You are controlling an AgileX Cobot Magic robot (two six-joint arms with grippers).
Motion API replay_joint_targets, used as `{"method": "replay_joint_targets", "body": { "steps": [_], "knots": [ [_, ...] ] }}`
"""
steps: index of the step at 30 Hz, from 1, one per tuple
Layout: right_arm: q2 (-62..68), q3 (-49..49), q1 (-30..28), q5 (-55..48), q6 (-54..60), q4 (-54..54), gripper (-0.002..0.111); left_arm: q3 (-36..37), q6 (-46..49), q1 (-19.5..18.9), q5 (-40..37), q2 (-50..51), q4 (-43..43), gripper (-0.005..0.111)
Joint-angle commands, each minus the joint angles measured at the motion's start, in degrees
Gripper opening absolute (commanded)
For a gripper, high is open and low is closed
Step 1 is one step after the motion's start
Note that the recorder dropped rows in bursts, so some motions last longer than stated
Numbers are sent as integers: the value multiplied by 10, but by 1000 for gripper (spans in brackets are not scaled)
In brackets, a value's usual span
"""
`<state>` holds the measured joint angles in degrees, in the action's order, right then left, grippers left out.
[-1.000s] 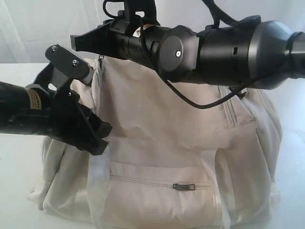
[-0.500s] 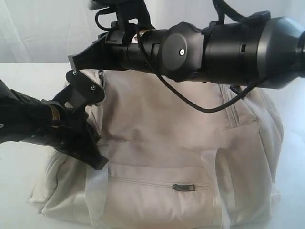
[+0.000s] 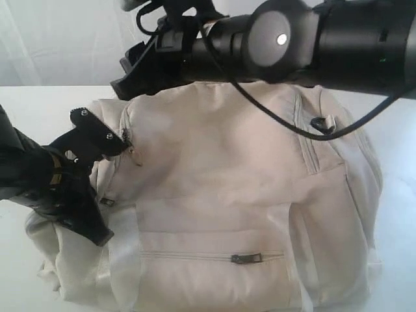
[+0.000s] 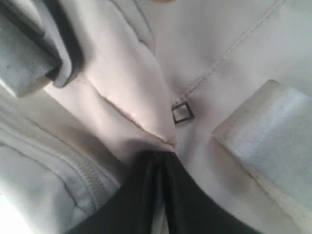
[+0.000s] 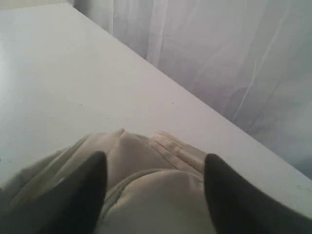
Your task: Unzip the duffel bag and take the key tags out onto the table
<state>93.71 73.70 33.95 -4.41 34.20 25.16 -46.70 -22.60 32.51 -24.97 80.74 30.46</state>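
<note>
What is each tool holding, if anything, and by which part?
The left tool pinches a fabric fold of the duffel bag beside a small metal ring; the right tool stands open, holding nothing.

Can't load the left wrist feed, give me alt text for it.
The left end effector is pinched shut on a fold of the cream duffel bag. A small square metal ring sits just beyond its tips, a pale webbing strap alongside.

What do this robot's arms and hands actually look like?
Both arms are thick black tubes. The right arm has a round pale grey cap at one joint and a thin black cable running along it. The left arm carries a yellowish label band and a dark bracket with small screws. The left hand and right hand each end in two dark, tapering fingers.
</note>
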Motion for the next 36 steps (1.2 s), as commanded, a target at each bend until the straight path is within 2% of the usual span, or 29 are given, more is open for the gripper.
{"method": "replay_joint_targets", "body": {
  "steps": [1, 2, 4, 7, 8, 9, 12, 15, 23, 27, 28, 29, 32, 34, 36],
  "knots": [
    [-31, 3, -28, -79, 0, -6, 65, 7, -34, 2, -47, -9, 9, 45],
    [-34, 1, -33, -99, 0, -6, 64, 7, -41, 2, -42, -9, 9, 55],
    [-37, -4, -38, -132, -2, -9, 64, 7, -57, 2, -36, -9, 9, 66],
    [-39, -8, -48, -169, -61, -61, 64, 7, -62, 2, -37, -9, 11, 67],
    [-42, -9, -52, -180, -91, -100, 64, 7, -62, 2, -40, -9, 13, 67],
    [-41, -12, -57, -209, -195, -214, 64, 6, -63, 2, -55, -11, 20, 67],
    [-41, -12, -60, -278, -363, -404, 64, 6, -82, 2, -67, -18, 46, 67],
    [-41, -12, -60, -356, -479, -531, 64, 6, -108, 2, -67, -30, 70, 67],
    [-41, -14, -60, -502, -532, -547, 64, 6, -119, 2, -65, -38, 78, 67],
    [-42, -63, -60, -543, -576, -564, 64, 6, -119, 2, -64, -38, 78, 67],
    [-42, -81, -60, -540, -576, -551, 62, 6, -119, 2, -63, -38, 78, 67],
    [-42, -95, -60, -531, -572, -534, 56, 6, -121, 2, -58, -38, 78, 67],
    [-42, -116, -60, -506, -556, -485, 26, 6, -121, 2, -45, -38, 78, 67],
    [-42, -126, -60, -486, -505, -422, 0, 6, -121, 2, -36, -38, 86, 67],
    [-47, -137, -60, -472, -441, -338, 0, 6, -131, 2, -35, -37, 107, 67]
  ]
}}
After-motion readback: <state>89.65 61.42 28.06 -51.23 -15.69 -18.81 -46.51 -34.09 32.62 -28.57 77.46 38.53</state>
